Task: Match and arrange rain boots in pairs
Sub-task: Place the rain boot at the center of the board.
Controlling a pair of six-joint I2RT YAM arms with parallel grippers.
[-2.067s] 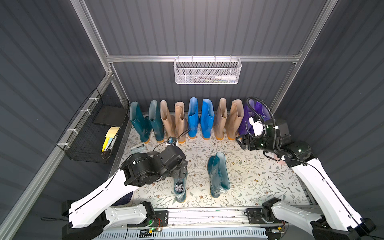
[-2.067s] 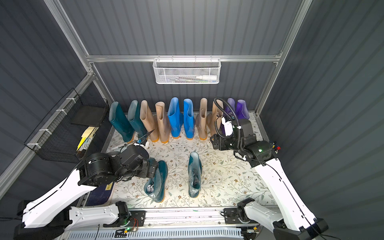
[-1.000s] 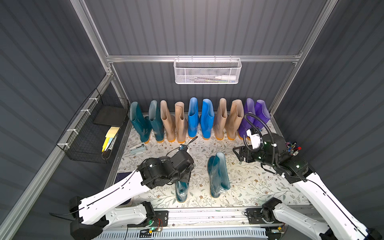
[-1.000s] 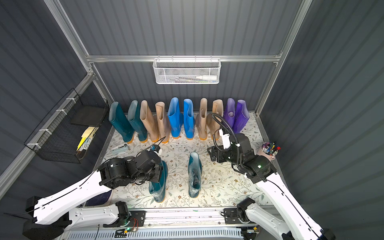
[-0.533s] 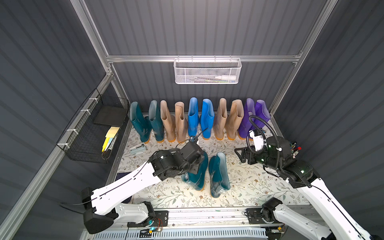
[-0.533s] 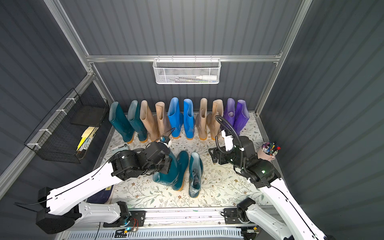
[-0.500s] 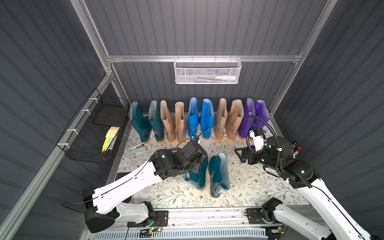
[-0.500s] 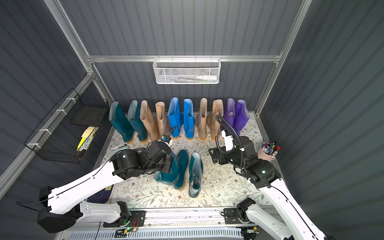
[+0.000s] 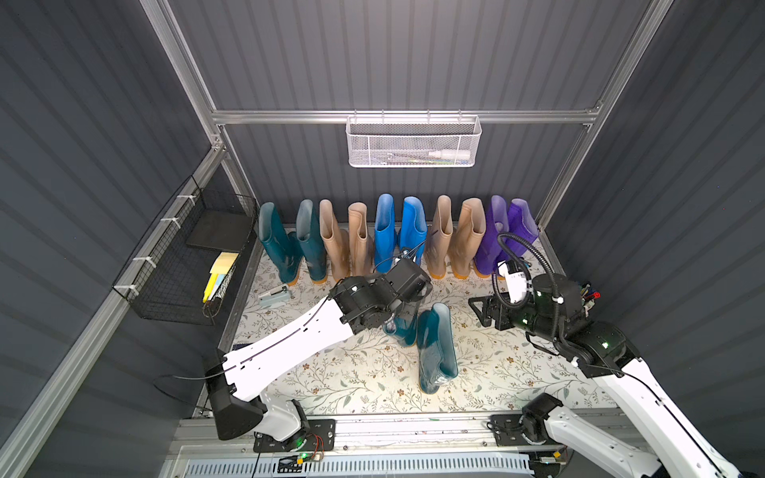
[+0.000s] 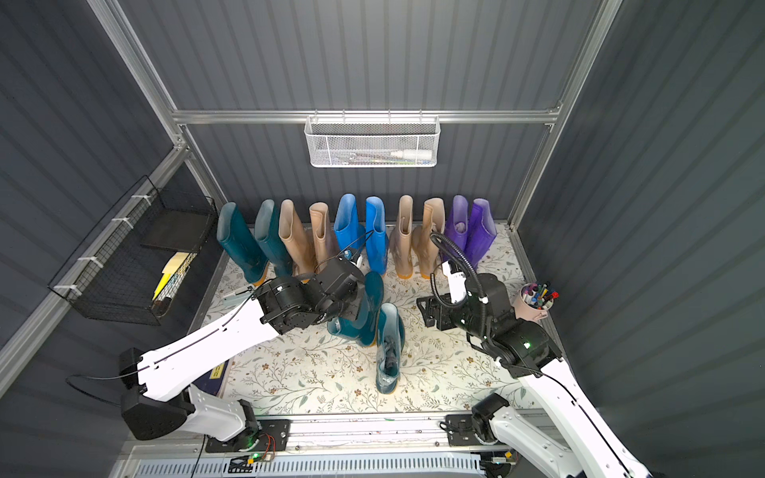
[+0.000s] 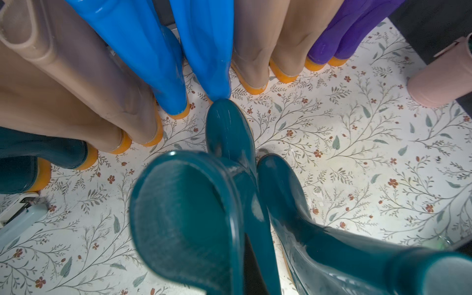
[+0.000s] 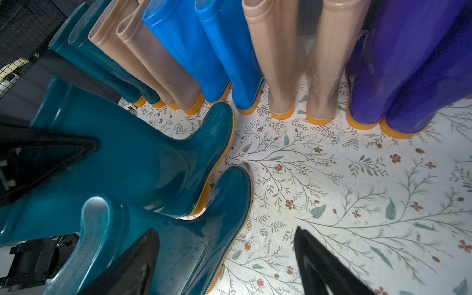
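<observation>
Because glossy rubber is slick and a tall shaft buckles, the orange-soled dark teal rubber rain boot (image 10: 366, 316) seems best pinched through its cuff wall. There the left gripper (image 9: 398, 314) is clamped, mid-way across the white floral mat (image 9: 517, 372), just beside its teal mate (image 9: 434, 347). The right gripper (image 12: 226, 237) hovers nearby, spread and empty. Ten paired boots (image 9: 397, 236) line the mat's back edge.

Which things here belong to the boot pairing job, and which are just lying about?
Job: held teal boot; loose teal boot beside it; row of ten boots at the back.
Lying about: stapler; pink pen cup; white mesh basket; black wire basket.
</observation>
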